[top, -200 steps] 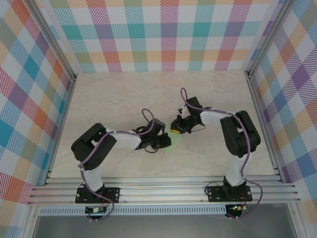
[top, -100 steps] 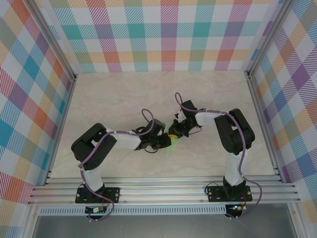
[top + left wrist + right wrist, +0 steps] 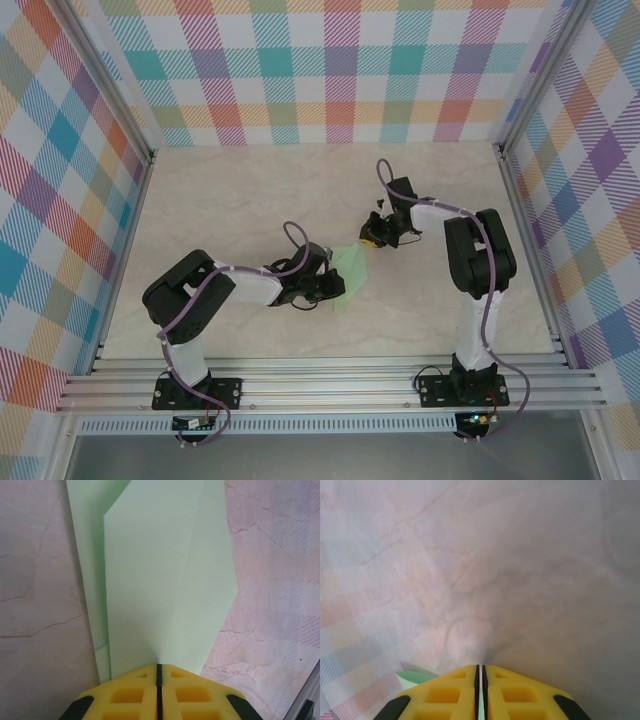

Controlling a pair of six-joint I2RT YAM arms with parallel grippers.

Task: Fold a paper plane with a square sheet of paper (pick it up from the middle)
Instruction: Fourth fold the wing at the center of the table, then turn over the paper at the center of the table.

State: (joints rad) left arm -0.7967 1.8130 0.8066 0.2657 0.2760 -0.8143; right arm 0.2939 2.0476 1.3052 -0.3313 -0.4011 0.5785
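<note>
the sheet of paper (image 3: 352,272) lies about the middle of the pale marbled table (image 3: 230,200), between the two arms, and is partly folded into a narrow mint-green shape with its layers overlapping. in the top view the left gripper (image 3: 330,287) sits at the paper's near left edge, with the green spreading away from it toward the right arm. in the left wrist view the left gripper (image 3: 159,666) has its yellow fingers (image 3: 125,695) pressed together, with only a thin dark seam between them. the sheet of paper (image 3: 165,580) comes straight out of that seam, so the near edge is pinched between them. from there the sheet widens upward; a crease runs up from the fingertips, an upper layer ends in a slanted edge at the top left, and the right edge bends out to a blunt corner. the table (image 3: 40,605) shows on both sides of it. the right gripper (image 3: 372,240) is just beside the far right corner of the sheet in the top view. in the right wrist view the right gripper (image 3: 480,666) is closed almost fully, leaving a hairline slit. a sliver of the sheet of paper (image 3: 412,678) peeks out at the lower left beside one finger. i cannot tell whether any of it is nipped in that slit. beyond the fingertips is bare table (image 3: 520,555).
</note>
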